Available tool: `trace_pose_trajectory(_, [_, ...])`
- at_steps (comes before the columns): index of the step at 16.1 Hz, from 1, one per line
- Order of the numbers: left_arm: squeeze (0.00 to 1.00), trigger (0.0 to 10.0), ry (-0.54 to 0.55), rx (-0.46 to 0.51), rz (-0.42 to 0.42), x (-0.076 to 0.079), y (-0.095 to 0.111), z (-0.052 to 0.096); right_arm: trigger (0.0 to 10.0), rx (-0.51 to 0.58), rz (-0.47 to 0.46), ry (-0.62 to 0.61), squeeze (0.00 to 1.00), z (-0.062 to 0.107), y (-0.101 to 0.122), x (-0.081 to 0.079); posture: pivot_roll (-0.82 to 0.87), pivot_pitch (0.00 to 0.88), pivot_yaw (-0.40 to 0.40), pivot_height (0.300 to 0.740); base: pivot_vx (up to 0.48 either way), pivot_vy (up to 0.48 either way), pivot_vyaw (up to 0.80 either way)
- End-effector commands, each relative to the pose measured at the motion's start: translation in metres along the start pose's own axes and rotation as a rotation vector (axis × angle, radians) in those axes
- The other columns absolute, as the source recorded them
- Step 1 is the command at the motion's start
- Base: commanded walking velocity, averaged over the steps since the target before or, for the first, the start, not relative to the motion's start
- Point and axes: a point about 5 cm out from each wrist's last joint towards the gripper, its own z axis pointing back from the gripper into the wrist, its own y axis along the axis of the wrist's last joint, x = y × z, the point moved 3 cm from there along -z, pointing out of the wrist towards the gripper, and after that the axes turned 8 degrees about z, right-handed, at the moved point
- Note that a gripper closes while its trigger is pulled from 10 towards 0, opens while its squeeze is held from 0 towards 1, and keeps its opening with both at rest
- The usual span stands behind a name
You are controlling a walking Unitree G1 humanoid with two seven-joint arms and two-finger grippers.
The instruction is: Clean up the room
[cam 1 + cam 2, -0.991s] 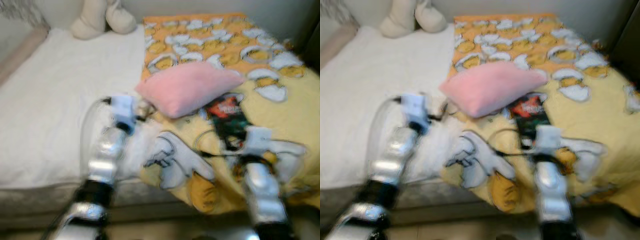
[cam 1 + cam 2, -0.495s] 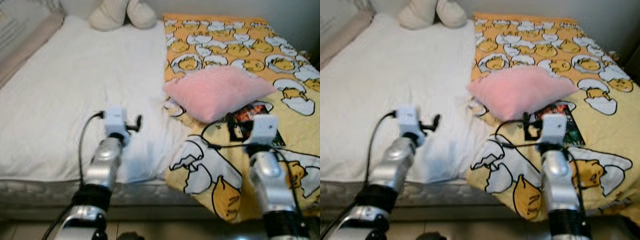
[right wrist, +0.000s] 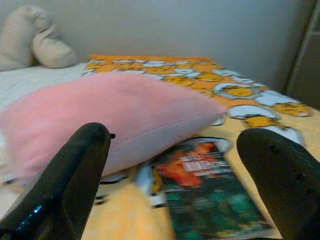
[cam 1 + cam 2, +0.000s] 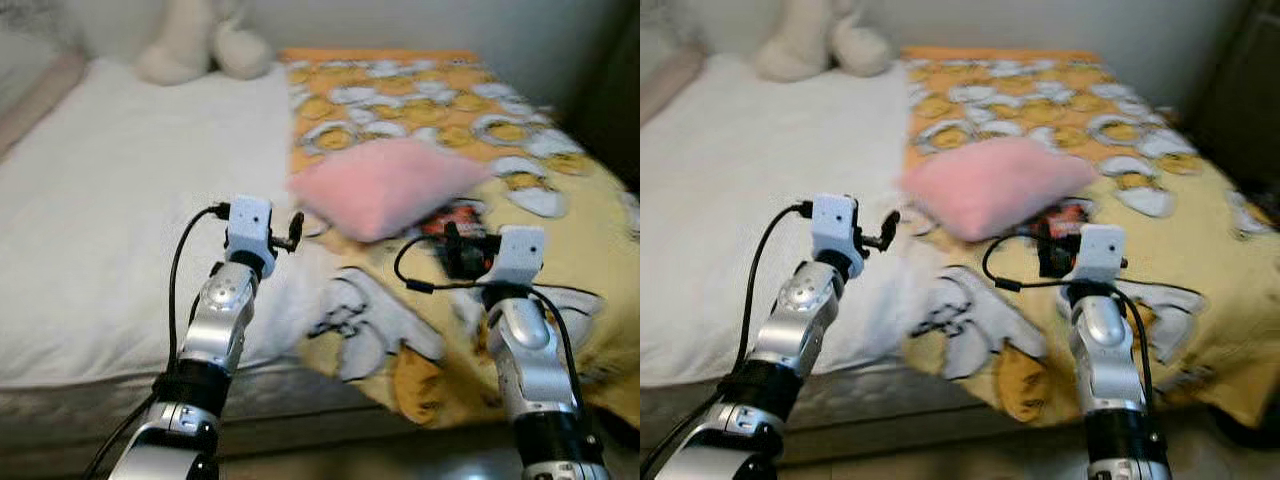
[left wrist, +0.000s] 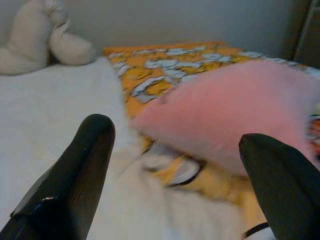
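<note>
— Where's the pink pillow?
— On the bed's yellow egg-print blanket, its corner over a glossy magazine. Both my hands, left hand and right hand, are spread and empty.
— How will it handle?
— Light and squashy, I reckon; pinch a corner.

The soft pink pillow covers the far end of the dark glossy book; its cover print is too blurred to read. The cream plush toy at the bed's far edge is cut off.

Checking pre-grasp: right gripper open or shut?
Open. In the right wrist view the right gripper has its two black fingers spread wide, pink pillow and magazine visible between them, nothing held.
</note>
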Motion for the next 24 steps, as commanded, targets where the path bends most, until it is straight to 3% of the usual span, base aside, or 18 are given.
trace_pose_trajectory(1, [0.0, 10.0, -0.014, 0.014, -0.001, 0.007, 0.005, -0.005, 10.0, -0.009, -0.002, -0.002, 0.0, -0.001, -0.002, 0.003, -0.08, 0.0, 0.014, 0.731, 0.42, 0.0, 0.0])
trace_pose_trajectory(5, [0.0, 10.0, 0.031, -0.015, -0.011, 0.002, 0.0, -0.007, 10.0, -0.031, -0.003, -0.016, 0.0, 0.001, -0.008, 0.005, -0.09, 0.0, 0.02, 0.731, 0.21, 0.0, 0.0])
trace_pose_trajectory(9, [0.0, 10.0, 0.075, 0.043, -0.008, -0.006, 0.011, -0.008, 10.0, -0.038, 0.001, -0.013, 0.0, 0.004, -0.011, 0.003, -0.09, 0.0, 0.028, 0.731, 0.181, 0.0, 0.0])
trace_pose_trajectory(19, [0.0, 10.0, -0.008, 0.066, -0.024, 0.008, 0.017, -0.013, 10.0, -0.029, -0.013, -0.022, 0.0, -0.003, -0.006, -0.001, -0.08, 0.0, 0.04, 0.731, 0.48, 0.0, 0.0])
trace_pose_trajectory(21, [0.0, 10.0, -0.023, 0.078, -0.009, 0.011, 0.018, -0.012, 10.0, -0.015, -0.016, -0.012, 0.0, -0.007, 0.0, -0.004, -0.08, 0.0, 0.041, 0.731, 0.48, 0.0, 0.0])
trace_pose_trajectory(22, [0.0, 10.0, -0.021, 0.077, -0.016, 0.012, 0.018, -0.012, 10.0, 0.034, -0.037, 0.008, 0.0, -0.015, 0.019, -0.011, -0.08, 0.0, 0.043, 0.731, 0.0, 0.0, 0.0])
trace_pose_trajectory(24, [0.0, 10.0, -0.022, 0.077, -0.016, 0.012, 0.018, -0.011, 10.0, 0.059, -0.11, 0.018, 0.0, -0.024, 0.035, -0.017, -0.08, 0.0, 0.043, 0.731, 0.0, 0.0, 0.0])
